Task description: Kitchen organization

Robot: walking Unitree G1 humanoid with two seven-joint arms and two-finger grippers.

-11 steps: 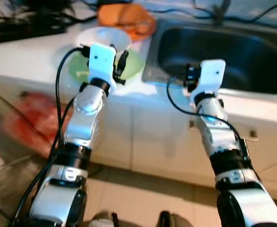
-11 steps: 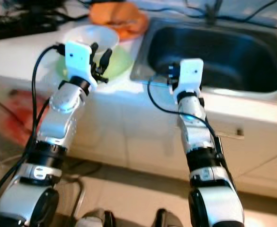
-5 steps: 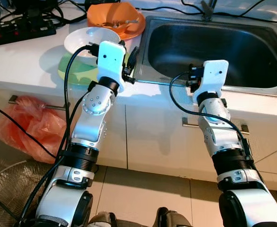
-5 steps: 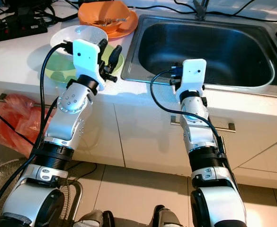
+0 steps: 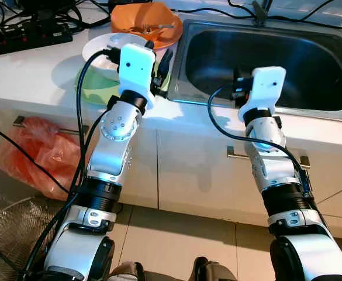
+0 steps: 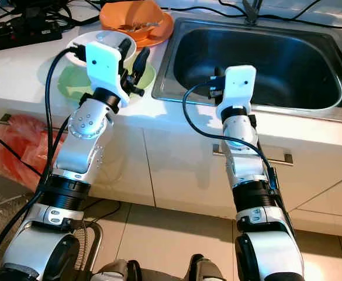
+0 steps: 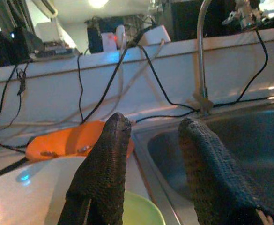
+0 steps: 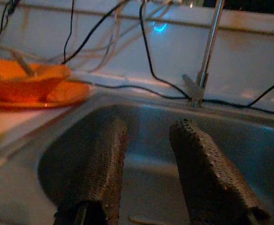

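- Dishes are sitting in the upper left of the frame, on the white counter (image 5: 36, 64): a white bowl (image 5: 103, 47) resting on a green plate (image 5: 92, 91), and behind them an orange bowl (image 5: 144, 17) on an orange plate (image 6: 159, 36).
- Left gripper (image 7: 151, 154) is hovering just past the green plate, near the sink's edge. Its two black fingers (image 7: 106, 168) are spread apart and holding nothing.
- Right gripper (image 8: 146, 159) is hanging over the steel sink (image 5: 276, 58). Its fingers are also spread apart and holding nothing.
- Faucet (image 8: 207, 56) is standing at the back of the sink, with black cables (image 7: 108, 84) running along the wall.
- An orange plastic bag (image 5: 33, 152) is hanging from a cabinet handle at the left, below the counter.
- Compared with a second ago, the picture is getting sharp and both arms are sitting a bit higher and closer to the counter. The dishes are staying in the same spots.
- That likely means the robot is done stepping up and is getting ready to grab a dish, probably the white bowl or green plate.
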